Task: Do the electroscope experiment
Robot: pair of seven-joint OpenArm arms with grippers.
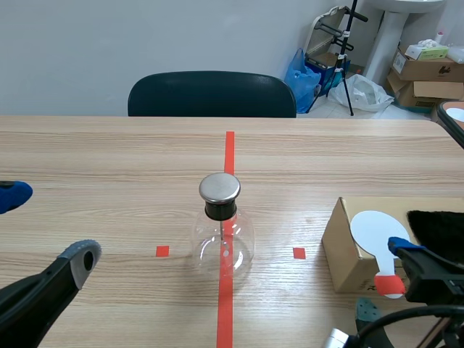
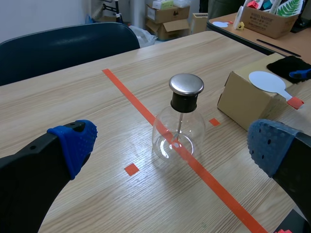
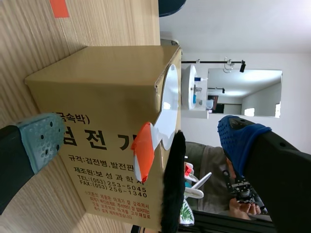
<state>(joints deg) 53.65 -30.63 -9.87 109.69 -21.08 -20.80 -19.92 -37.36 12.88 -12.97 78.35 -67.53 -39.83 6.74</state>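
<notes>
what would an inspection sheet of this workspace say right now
surface: light wooden table with orange-red tape marks
job's things: clear glass flask with metal disc cap upright on the centre tape line; white round paddle with orange-red handle and black cloth lie on a brown cardboard box, the handle overhanging its edge
clutter: nothing seen
hands: left hand open, short of the flask; right hand open, fingers either side of the paddle's handle
cables: black cable looped by the right arm
surroundings: dark blue chair behind the table; stacked cardboard boxes and blue bag on the floor
</notes>
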